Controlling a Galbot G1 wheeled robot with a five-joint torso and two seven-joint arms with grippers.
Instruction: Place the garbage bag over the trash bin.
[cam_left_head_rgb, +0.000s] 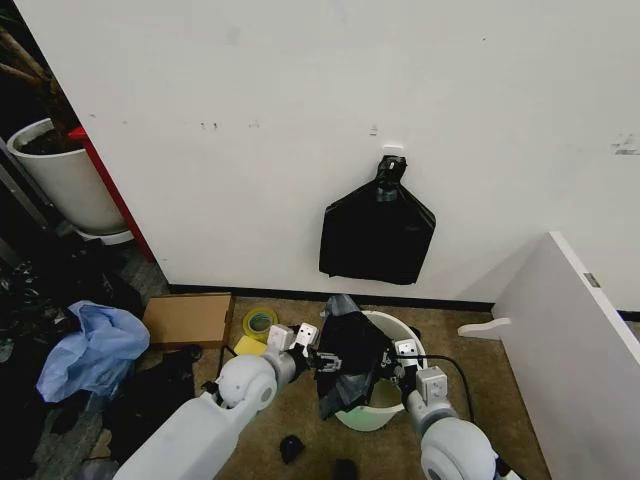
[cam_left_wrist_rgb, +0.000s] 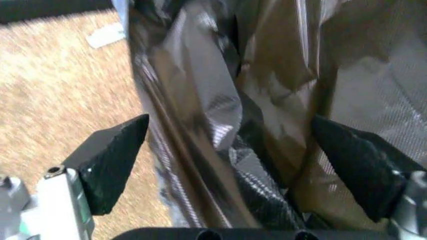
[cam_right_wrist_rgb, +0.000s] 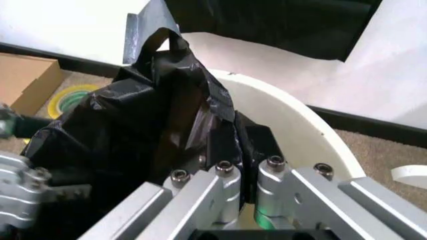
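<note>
We have both arms brought together over the trash bin (cam_left_head_rgb: 385, 395), each at 1 side of the garbage bag (cam_left_head_rgb: 345, 365).

1. The left gripper (cam_left_head_rgb: 318, 358) sits at the bag's 9 o'clock side in the head view. In the left wrist view its 2 dark fingers (cam_left_wrist_rgb: 110, 162) stand wide apart, with the glossy film hanging between them and not visibly pinched. We read this as a spreading or re-gripping posture: a wide jaw lets the limp plastic fall through so an edge can be found.

2. The right gripper (cam_left_head_rgb: 398, 368) sits at the bag's 3 o'clock side, just above the bin's inside. In the right wrist view its metal links run into the crumpled black film beside the white rim (cam_right_wrist_rgb: 293, 112); the fingertips are in the folds, clamped together.

3. The bag lies bunched between the 2 grippers, draped over the bin's 9 o'clock rim, with a tail hanging down the outer wall. Its mouth is not yet stretched round the rim (the bin's 3 o'clock half is bare white).

4. On the wall at 12 o'clock hangs a separate black bundle (cam_left_head_rgb: 378, 235); at 10 o'clock of the bin lie a tape roll (cam_left_head_rgb: 260, 322) and a cardboard box (cam_left_head_rgb: 188, 318).
</note>
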